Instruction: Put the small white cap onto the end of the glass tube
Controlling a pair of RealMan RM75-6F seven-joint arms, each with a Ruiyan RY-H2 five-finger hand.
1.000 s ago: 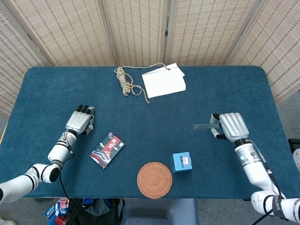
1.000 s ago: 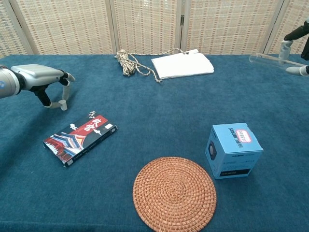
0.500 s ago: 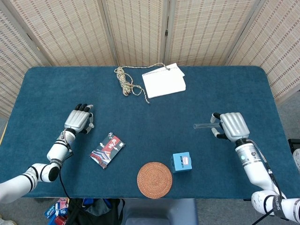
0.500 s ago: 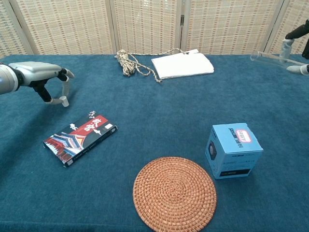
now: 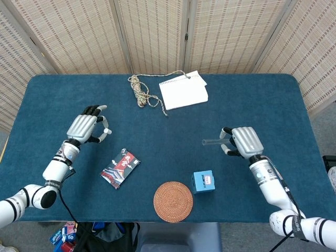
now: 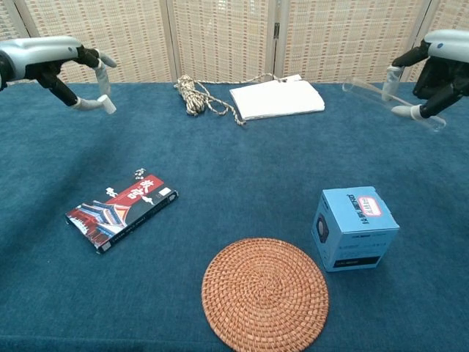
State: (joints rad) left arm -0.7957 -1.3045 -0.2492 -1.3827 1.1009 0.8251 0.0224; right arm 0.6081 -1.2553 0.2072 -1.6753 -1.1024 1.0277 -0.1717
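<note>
My left hand (image 5: 84, 128) hovers above the left part of the blue table and pinches the small white cap (image 5: 106, 131) at its fingertips; in the chest view this hand (image 6: 50, 60) is raised, with the cap (image 6: 109, 105) at its lower right. My right hand (image 5: 242, 142) grips the clear glass tube (image 5: 211, 142), which lies roughly level with its free end pointing left toward the table's middle. The chest view shows this hand (image 6: 437, 70) high at the right, the tube (image 6: 365, 89) sticking out to the left. Cap and tube end are far apart.
A coiled rope (image 5: 140, 92) and a white notebook (image 5: 183, 90) lie at the back. A red and black packet (image 5: 120, 167), a round woven coaster (image 5: 172, 201) and a small blue box (image 5: 203, 181) sit toward the front, between and below the hands.
The left hand has risen and both hands have moved inward. The left hand lifted the cap up and to the right; the right hand carried the tube to the left.
</note>
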